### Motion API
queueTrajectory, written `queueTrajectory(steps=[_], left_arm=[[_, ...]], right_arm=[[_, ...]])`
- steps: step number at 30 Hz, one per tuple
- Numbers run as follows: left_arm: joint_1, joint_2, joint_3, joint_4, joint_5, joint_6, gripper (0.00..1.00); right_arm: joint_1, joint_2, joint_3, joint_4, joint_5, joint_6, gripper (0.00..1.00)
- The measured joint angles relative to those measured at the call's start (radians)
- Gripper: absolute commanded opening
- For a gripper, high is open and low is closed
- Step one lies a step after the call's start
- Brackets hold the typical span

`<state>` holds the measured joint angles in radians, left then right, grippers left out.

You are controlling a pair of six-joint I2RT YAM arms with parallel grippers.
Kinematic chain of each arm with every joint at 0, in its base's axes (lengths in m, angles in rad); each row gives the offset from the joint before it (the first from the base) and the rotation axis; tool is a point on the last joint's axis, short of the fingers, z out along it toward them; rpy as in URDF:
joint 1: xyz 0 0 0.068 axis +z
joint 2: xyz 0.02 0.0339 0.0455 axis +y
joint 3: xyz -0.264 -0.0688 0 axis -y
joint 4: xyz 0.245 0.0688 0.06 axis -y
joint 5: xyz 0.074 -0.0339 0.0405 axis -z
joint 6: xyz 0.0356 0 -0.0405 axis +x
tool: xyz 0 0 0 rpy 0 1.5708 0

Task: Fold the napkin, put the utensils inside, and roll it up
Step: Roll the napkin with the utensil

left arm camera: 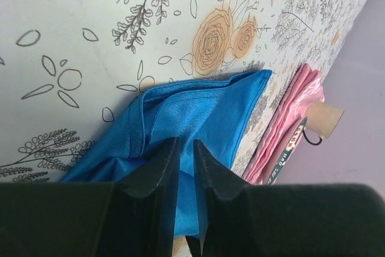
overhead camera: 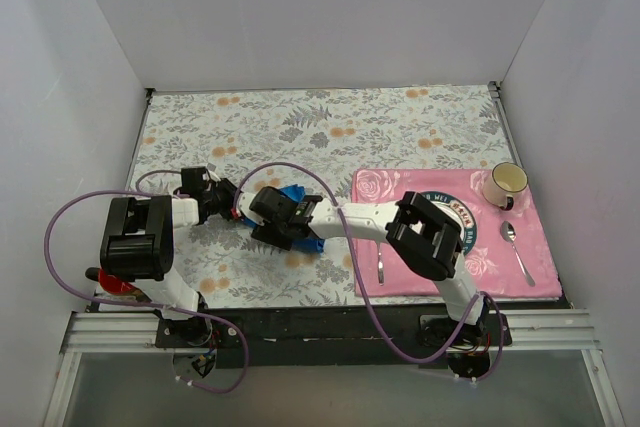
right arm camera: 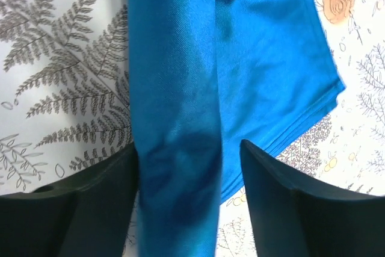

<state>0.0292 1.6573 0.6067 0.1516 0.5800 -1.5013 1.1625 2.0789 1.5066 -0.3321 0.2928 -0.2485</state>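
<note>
**Loose roll, crowded end effectors: the risk is unwinding**

The napkin (overhead camera: 293, 193) lies on the floral table (overhead camera: 300, 127), left of centre, partly rolled, with both arms meeting over it.

The left end effector (left arm camera: 186, 142) is nearly shut, and blue cloth fills the thin gap between its jaws, so it looks to be pinching an edge of the napkin. The right end effector (right arm camera: 187, 148) stands wide open astride the rolled part. Its left jaw is against the roll and its right jaw is apart from it, so it grips nothing.

Risks, as I judge them:
- The cloth looks glossy and slick, so a tug from the pinch could unwind the roll while nothing clamps it.
- With the 2 end effectors so near each other, they could knock together.
- No knife is visible. If it sits inside the roll, it could slide out of an open end.

The top view hides most of the napkin under the arms. It does show the pink placemat (overhead camera: 375, 187), cup (overhead camera: 505, 182) and spoon (overhead camera: 517, 250) well apart to the right. Only the right wrist view separates the roll from the flat layers beside it, and only the left wrist view shows the pinch.
</note>
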Motion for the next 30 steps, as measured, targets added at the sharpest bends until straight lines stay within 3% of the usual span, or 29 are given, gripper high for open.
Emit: queueTrajectory(steps=[1,4,7,9,11,15,19,26,30], left_arm=[[0.0,0.0,0.005,-0.008,-0.001,0.005,0.18],[0.0,0.0,0.023,-0.037,-0.005,0.019,0.28],[-0.001,-0.012,0.056,-0.089,-0.021,0.042,0.3],[0.0,-0.03,0.074,-0.127,-0.045,0.058,0.41],[0.0,-0.058,0.102,-0.183,-0.081,0.083,0.56],[-0.001,-0.143,0.182,-0.281,-0.161,0.11,0.6],[-0.029,-0.231,0.238,-0.326,-0.219,0.123,0.55],[-0.102,-0.249,0.158,-0.28,-0.117,0.071,0.47],[-0.119,-0.198,0.113,-0.243,-0.063,0.032,0.47]], right_arm=[[0.0,0.002,-0.004,0.007,0.015,0.0,0.58],[-0.001,0.003,-0.019,0.027,0.02,0.018,0.5],[-0.012,-0.004,-0.044,0.068,-0.025,0.058,0.39],[-0.032,-0.01,-0.058,0.091,-0.083,0.092,0.26],[-0.064,-0.012,-0.065,0.107,-0.171,0.132,0.22],[-0.146,-0.01,-0.065,0.128,-0.369,0.228,0.21],[-0.235,0.008,-0.079,0.172,-0.603,0.338,0.24],[-0.359,0.066,-0.153,0.365,-0.967,0.546,0.37],[-0.389,0.094,-0.175,0.453,-1.089,0.628,0.4]])
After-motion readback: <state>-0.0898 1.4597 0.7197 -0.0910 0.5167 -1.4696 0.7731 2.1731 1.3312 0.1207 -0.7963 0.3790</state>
